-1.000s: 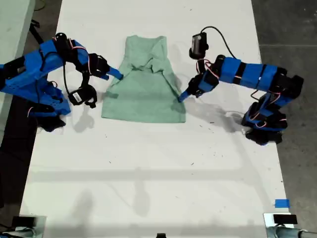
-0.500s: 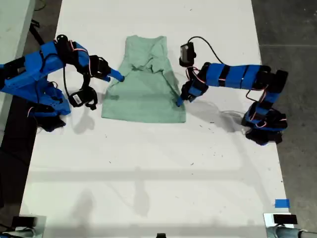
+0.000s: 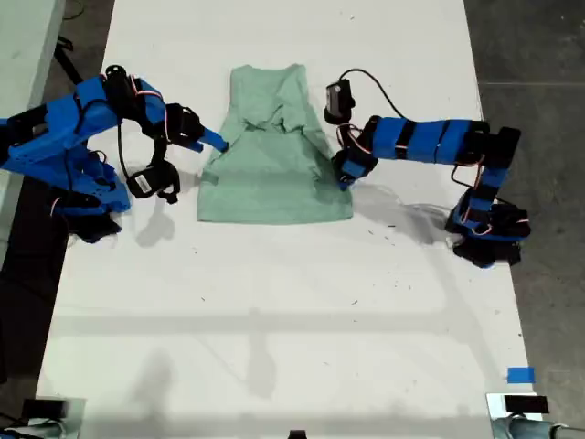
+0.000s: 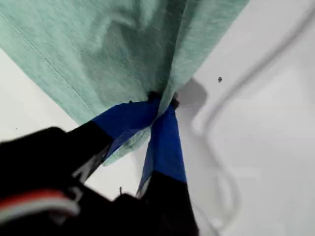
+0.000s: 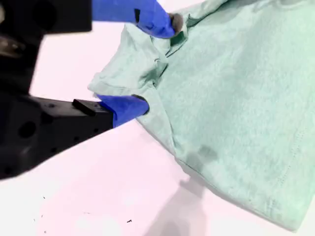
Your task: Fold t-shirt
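The t-shirt (image 3: 274,151) is spread on the white table (image 3: 274,311), near its far end in the exterior view, between the 2 arms. My first gripper (image 4: 160,105) is seen pinched tight on a bunch of cloth at the shirt's edge on the exterior view's right. Since 1 second ago that arm has been lowered and its gripper shut on the cloth, and the hem has been shifted toward the exterior view's right. My second gripper (image 5: 147,64) is held at the opposite edge with its jaws parted around the bunched sleeve (whether the cloth is actually squeezed cannot be told). The side fold is judged barely begun; a lift and carry across seems to be needed next.
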You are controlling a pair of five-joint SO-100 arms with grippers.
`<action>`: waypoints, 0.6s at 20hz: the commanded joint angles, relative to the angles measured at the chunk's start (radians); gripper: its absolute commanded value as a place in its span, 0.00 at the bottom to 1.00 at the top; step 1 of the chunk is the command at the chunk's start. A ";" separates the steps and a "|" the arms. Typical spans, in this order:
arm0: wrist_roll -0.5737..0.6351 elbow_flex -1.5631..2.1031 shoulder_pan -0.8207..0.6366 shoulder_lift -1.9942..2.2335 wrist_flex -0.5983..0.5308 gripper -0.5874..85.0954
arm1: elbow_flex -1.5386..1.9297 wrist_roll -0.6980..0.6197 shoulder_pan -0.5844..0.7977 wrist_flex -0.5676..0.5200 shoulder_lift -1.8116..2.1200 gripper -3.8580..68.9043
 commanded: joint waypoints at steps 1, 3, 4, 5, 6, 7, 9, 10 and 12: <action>-0.011 -0.005 0.015 0.032 -0.018 0.30 | -0.120 -0.005 -0.003 0.104 0.040 0.03; -0.011 -0.005 0.018 0.035 -0.018 0.30 | -0.222 0.006 -0.029 0.210 0.058 0.03; -0.011 -0.005 0.018 0.035 -0.018 0.30 | -0.302 0.017 -0.048 0.258 0.054 0.03; -0.012 -0.005 0.018 0.035 -0.018 0.30 | -0.393 0.038 -0.071 0.299 0.035 0.03; -0.014 -0.005 0.018 0.035 -0.021 0.30 | -0.499 0.060 -0.101 0.337 -0.003 0.03; -0.014 -0.005 0.020 0.035 -0.025 0.30 | -0.617 0.092 -0.129 0.379 -0.063 0.03; -0.017 -0.005 0.020 0.035 -0.026 0.30 | -0.822 0.155 -0.172 0.420 -0.184 0.03; -0.017 -0.005 0.021 0.035 -0.026 0.30 | -0.893 0.187 -0.189 0.423 -0.230 0.03; -0.020 -0.005 0.025 0.035 -0.025 0.30 | -0.916 0.252 -0.210 0.365 -0.276 0.03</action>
